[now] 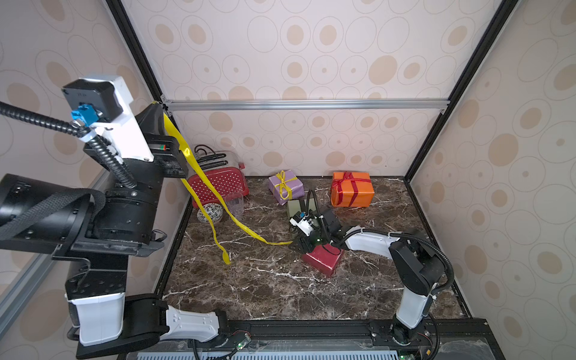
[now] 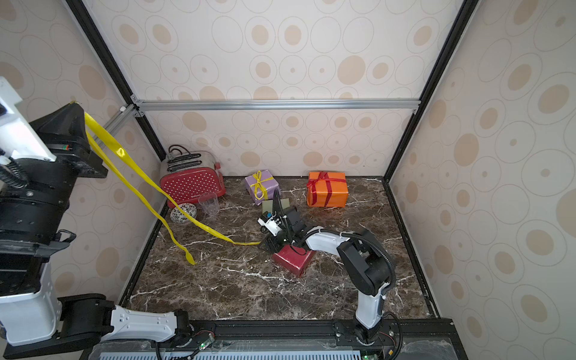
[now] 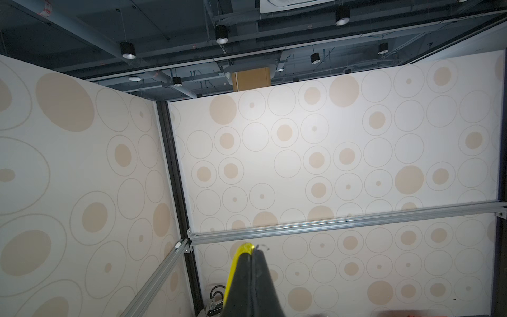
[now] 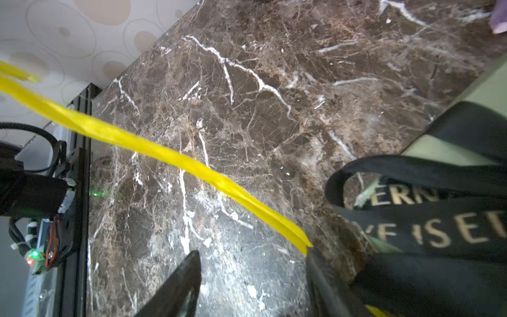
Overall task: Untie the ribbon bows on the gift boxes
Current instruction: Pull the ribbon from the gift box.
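1. High by the rear left corner post, the left gripper is clamping the yellow ribbon between closed jaws.
2. Two strands are hanging from it to the marble table, one ending loose there.
3. The other strand is reaching the right gripper. Its jaws are standing apart, with the ribbon's end lying at one fingertip.
4. This gripper is hovering just beside the dark red box.

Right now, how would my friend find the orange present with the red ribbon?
On the dark marble tabletop, follow the back wall toward the side of the right arm. There sits the orange paper-wrapped box, tied with a red satin ribbon bow. It is bigger than the lilac paper-wrapped box beside it and the only orange one.
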Tool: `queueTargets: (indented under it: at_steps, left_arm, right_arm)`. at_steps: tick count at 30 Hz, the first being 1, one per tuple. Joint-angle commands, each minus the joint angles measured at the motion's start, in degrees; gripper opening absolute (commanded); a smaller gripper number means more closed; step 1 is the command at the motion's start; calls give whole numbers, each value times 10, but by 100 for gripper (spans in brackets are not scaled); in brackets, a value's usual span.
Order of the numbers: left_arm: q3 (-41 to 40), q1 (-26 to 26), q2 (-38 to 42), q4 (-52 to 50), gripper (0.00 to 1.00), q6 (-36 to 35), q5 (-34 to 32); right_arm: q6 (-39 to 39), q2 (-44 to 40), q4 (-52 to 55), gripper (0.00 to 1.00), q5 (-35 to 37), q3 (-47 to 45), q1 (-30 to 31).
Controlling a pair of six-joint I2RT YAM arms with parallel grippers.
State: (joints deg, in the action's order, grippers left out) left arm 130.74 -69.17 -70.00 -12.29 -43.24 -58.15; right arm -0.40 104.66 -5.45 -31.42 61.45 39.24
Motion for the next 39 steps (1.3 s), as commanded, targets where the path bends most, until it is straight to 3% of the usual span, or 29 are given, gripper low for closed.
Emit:
queueTargets:
  at_steps: [1, 17, 22, 26, 29, 35, 39]
  left_arm:
    - [0, -5, 0, 18, 0, -2, 7]
    - [-1, -6, -2, 19, 0, 1, 12]
    - [-3, -5, -2, 21, 0, -2, 12]
    - [-6, -5, -2, 25, 0, -4, 11]
    - [-7, -6, -2, 25, 0, -3, 10]
    - [-23, -5, 1, 20, 0, 6, 1]
    - [-73, 5, 8, 3, 0, 37, -17]
  right_arm:
    - [-31, -2, -31, 64, 24, -3, 16]
    - [-83, 65, 17, 60, 129, 71, 54]
    - [-89, 81, 32, 44, 111, 82, 61]
    - [-76, 88, 34, 16, 103, 87, 62]
    - [-50, 78, 25, 2, 89, 86, 61]
    - [65, 29, -24, 0, 46, 83, 69]
    - [133, -6, -8, 0, 70, 123, 94]
